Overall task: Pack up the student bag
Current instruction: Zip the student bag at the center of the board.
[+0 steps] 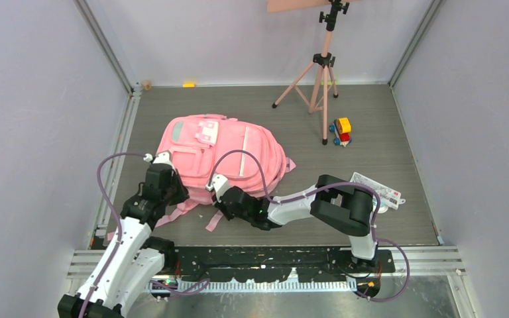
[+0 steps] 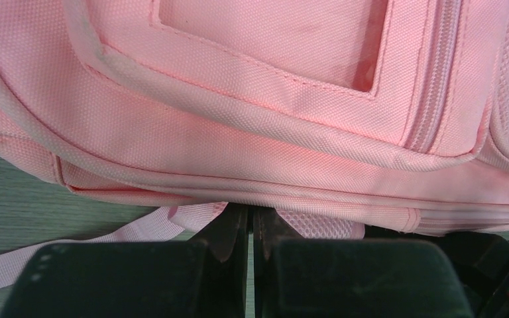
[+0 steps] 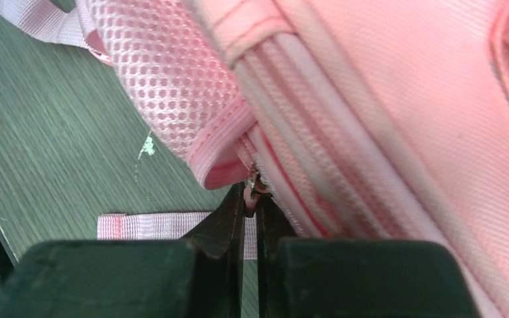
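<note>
At bench centre: student bag (image 1: pixel 222 154) laid flat, zips closed. Left end effector (image 2: pixel 250 228) clamped on bag's lower edge fabric. Right end effector (image 3: pixel 252 205) pinched on zipper pull (image 3: pixel 254 184). Risks: small pull slipped from pinch; bag dragged if left hold is lost; zipper jammed at mesh corner.

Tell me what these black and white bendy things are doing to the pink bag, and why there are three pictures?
They are two robot arms. One camera looks down from above; the others ride on each wrist, close up. The pink student bag lies flat on the table. The left gripper is pinched shut on the bag's near edge. The right gripper pinches a small zipper pull. Also on the table: a toy truck, a tripod and a flat white packet.
</note>
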Robot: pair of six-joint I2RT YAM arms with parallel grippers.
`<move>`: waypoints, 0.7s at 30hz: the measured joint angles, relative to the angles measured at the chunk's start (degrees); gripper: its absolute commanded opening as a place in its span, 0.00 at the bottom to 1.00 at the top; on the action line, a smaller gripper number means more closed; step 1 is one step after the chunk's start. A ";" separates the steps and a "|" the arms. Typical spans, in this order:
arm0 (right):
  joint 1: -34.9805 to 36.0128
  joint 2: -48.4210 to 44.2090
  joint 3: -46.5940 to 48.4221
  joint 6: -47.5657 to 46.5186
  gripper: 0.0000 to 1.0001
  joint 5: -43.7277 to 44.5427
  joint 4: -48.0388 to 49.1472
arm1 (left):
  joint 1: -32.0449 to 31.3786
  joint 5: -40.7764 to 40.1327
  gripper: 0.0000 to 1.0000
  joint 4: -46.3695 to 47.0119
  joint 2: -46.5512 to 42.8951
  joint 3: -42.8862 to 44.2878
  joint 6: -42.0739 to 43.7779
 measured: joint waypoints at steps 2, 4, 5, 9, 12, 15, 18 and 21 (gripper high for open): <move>-0.39 0.00 0.00 -0.37 0.01 0.00 -0.35 | 0.00 -0.22 0.00 0.02 0.04 0.00 -0.02; -0.48 0.00 0.00 -0.48 0.00 0.11 -0.44 | 0.00 -0.50 0.00 -0.02 0.22 0.17 0.00; -0.48 0.00 -0.02 -0.46 0.00 0.26 -0.44 | -0.02 -0.79 0.00 -0.07 0.46 0.33 -0.02; -0.50 -0.39 -1.01 0.48 0.00 0.90 -0.44 | -0.02 -1.84 0.00 -0.26 1.03 1.01 -0.04; -0.66 -1.79 -2.95 2.19 0.00 1.57 -0.44 | -0.09 -2.49 0.00 -0.26 1.53 1.29 -0.07; -0.98 -4.04 -5.20 3.98 0.00 2.16 -0.98 | -0.09 -2.91 0.00 -0.22 2.47 1.57 -0.11; -1.44 -5.81 -6.88 5.70 0.00 2.67 -1.60 | -0.02 -3.54 0.00 -0.13 3.80 2.25 -0.11; -1.95 -7.91 -8.66 7.41 0.00 3.06 -2.56 | 0.37 -3.98 0.00 0.20 4.55 2.54 -0.11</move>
